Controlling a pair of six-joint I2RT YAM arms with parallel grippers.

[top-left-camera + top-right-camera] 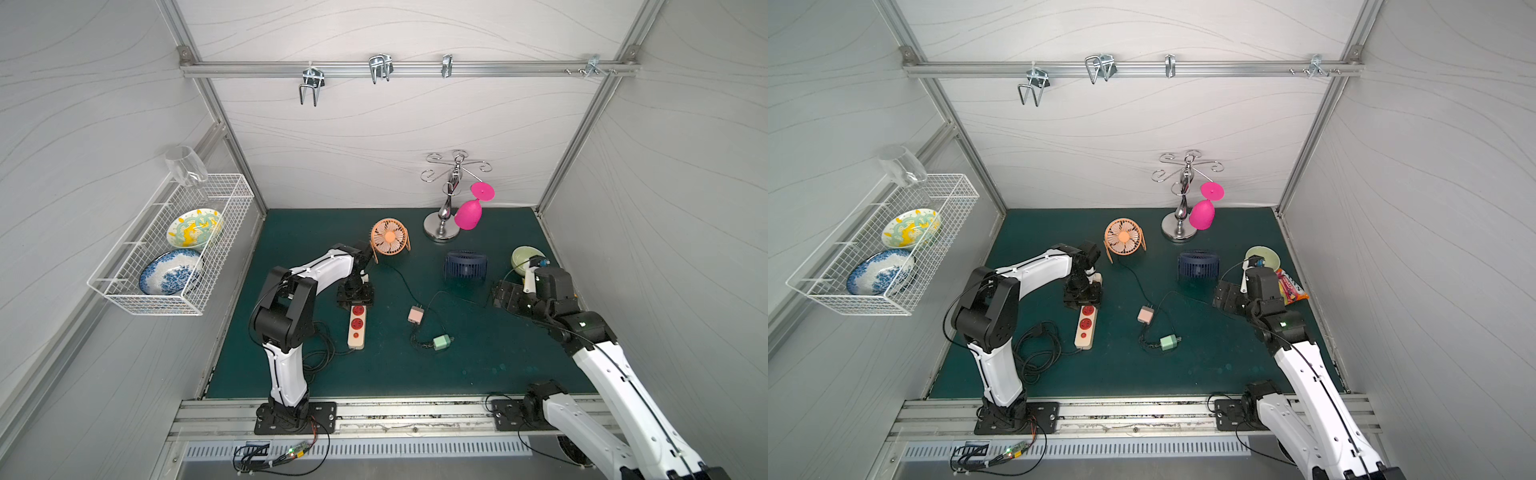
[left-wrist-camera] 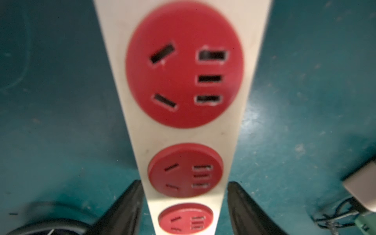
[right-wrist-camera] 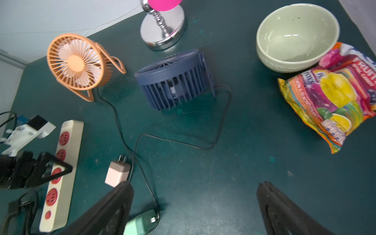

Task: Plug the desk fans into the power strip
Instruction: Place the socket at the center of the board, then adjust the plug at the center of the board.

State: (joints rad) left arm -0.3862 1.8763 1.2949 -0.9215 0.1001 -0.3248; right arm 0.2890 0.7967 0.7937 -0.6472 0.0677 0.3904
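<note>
The cream power strip (image 1: 356,337) (image 1: 1086,338) (image 3: 70,140) lies on the green mat, its red sockets facing up. My left gripper (image 1: 354,296) (image 1: 1082,296) (image 2: 184,183) stands over its far end, open; a finger (image 2: 126,205) sits on each side of the strip (image 2: 184,135) with a gap of mat showing. An orange desk fan (image 1: 389,236) (image 1: 1123,236) (image 3: 79,63) and a navy fan (image 1: 465,266) (image 1: 1198,266) (image 3: 175,79) stand behind. A pink plug (image 1: 414,313) (image 1: 1145,314) (image 3: 118,173) and a green plug (image 1: 441,343) (image 1: 1169,342) (image 3: 140,223) lie loose. My right gripper (image 1: 500,295) (image 1: 1223,297) (image 3: 195,185) hangs open and empty right of them.
A chrome stand (image 1: 442,232) holding a pink glass rises at the back. The green bowl (image 1: 521,257) (image 3: 297,36) and candy bag (image 1: 1291,286) (image 3: 333,95) sit far right. The strip's black cord (image 1: 320,353) coils by the left arm. A wire basket (image 1: 224,195) hangs on the left wall.
</note>
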